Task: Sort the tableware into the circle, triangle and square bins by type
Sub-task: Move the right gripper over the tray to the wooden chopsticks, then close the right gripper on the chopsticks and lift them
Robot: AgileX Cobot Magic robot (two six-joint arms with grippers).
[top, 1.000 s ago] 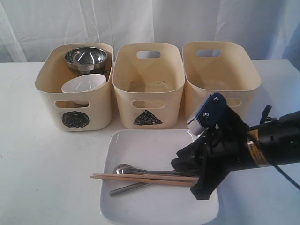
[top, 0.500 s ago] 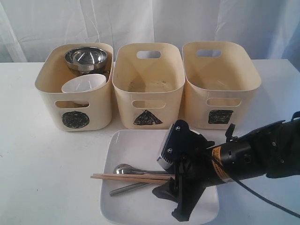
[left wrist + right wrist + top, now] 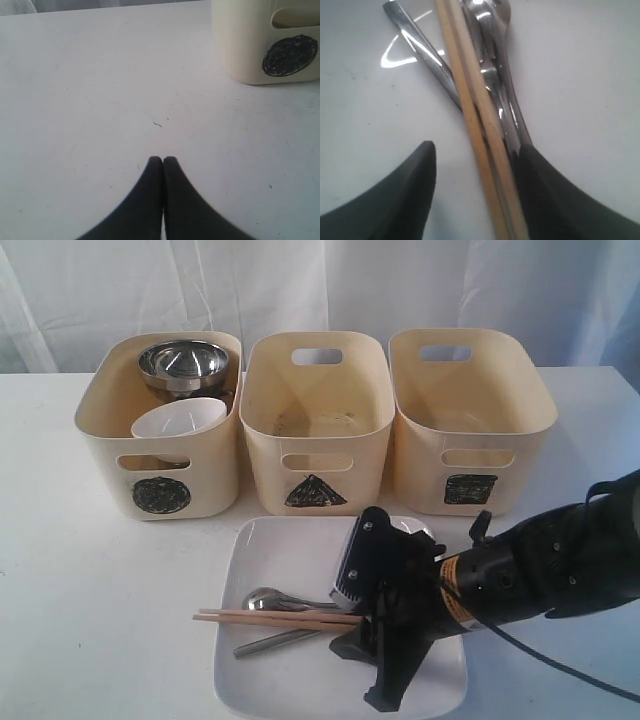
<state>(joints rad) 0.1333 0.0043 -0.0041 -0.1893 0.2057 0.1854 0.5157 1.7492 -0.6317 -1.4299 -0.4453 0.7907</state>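
Note:
The large white square plate (image 3: 290,560) lies in front of the bins with the wooden chopsticks (image 3: 270,618) and steel cutlery (image 3: 262,600) on it. My right gripper (image 3: 362,672) is low over the plate, open. In the right wrist view the chopsticks (image 3: 470,100) and the steel cutlery (image 3: 495,75) run between the fingers of my right gripper (image 3: 476,147), close against one of them. The circle bin (image 3: 110,450) holds the large steel bowl (image 3: 183,362) and small white bowl (image 3: 178,420); no mugs show. My left gripper (image 3: 162,159) is shut, empty, over bare table.
The triangle bin (image 3: 315,455) and square bin (image 3: 470,450) stand in a row to the right of the circle bin (image 3: 250,45), behind the plate. A white curtain hangs behind the table. Bare table lies left of the plate.
My right gripper has swung left from the plate's right edge and dropped low over it, closing in on the near ends of the chopsticks and cutlery. Nothing else has moved.

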